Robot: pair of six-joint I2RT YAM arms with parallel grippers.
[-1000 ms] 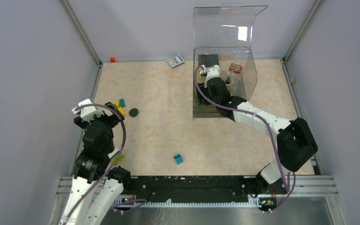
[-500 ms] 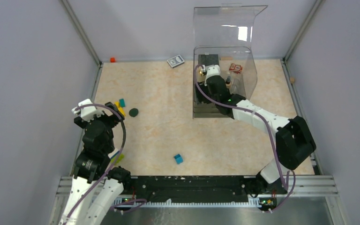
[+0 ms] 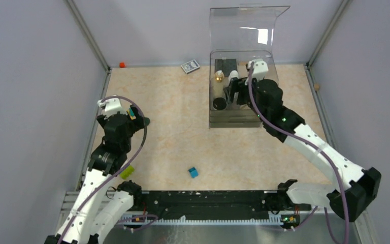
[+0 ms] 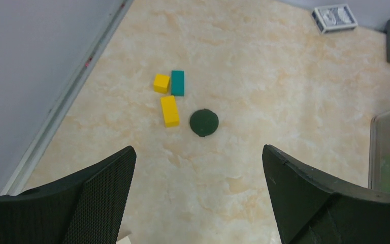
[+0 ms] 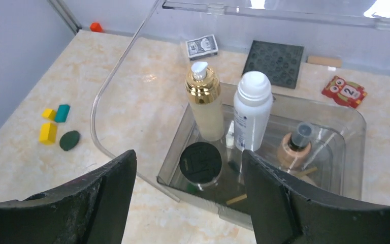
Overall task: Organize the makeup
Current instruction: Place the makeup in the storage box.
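Note:
A clear lidded box (image 3: 214, 122) stands at the back right with its lid up. In the right wrist view it holds a gold-capped clear bottle (image 5: 204, 104), a white bottle (image 5: 252, 117), a black round compact (image 5: 200, 161) and a tan tube (image 5: 294, 147). A dark square palette (image 5: 274, 57) and a small red patterned palette (image 5: 344, 91) lie behind the box. My right gripper (image 5: 188, 157) is open and empty above the box. My left gripper (image 4: 198, 152) is open and empty, short of a dark green round disc (image 4: 204, 122). No beige disc shows.
Two yellow blocks (image 4: 169, 111) and a teal block (image 4: 177, 83) lie beside the green disc. A grey patterned card box (image 3: 190, 66) sits at the back wall. A blue cube (image 3: 193, 172) lies at mid front. An orange cube (image 3: 122, 65) is in the back left corner.
My right gripper has risen and the arm has swung to the right. My left gripper has moved forward toward the blocks and the green disc.

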